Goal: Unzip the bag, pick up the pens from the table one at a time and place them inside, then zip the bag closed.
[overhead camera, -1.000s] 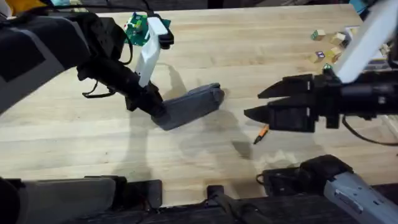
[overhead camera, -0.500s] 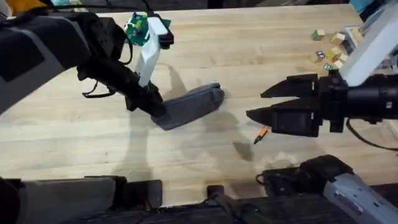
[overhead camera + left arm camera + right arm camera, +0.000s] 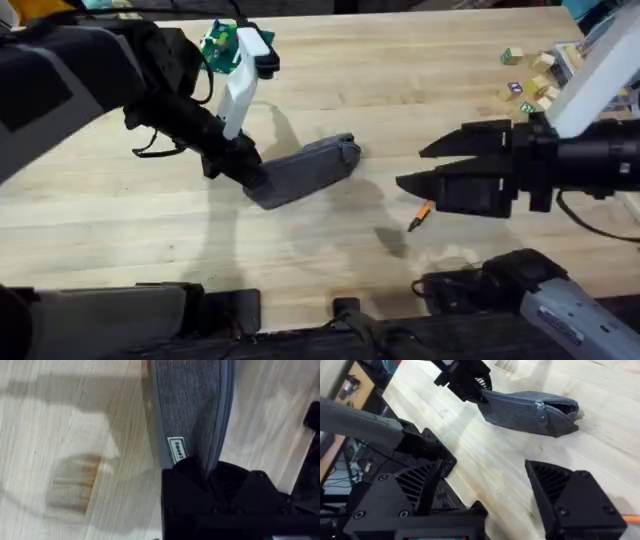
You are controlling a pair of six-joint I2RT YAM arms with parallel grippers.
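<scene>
Lying just below the gaping, empty right hand (image 3: 408, 168), an orange pen (image 3: 421, 213)

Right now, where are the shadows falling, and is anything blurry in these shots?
Overhead: soft shadows lie on the table beside the bag and under the right end effector, near the pen. Left wrist: the left end effector is dark and soft where it clamps the bag's end, with broad shadows on the wood. Right wrist: the close fingers look soft; the bag is sharper.
</scene>
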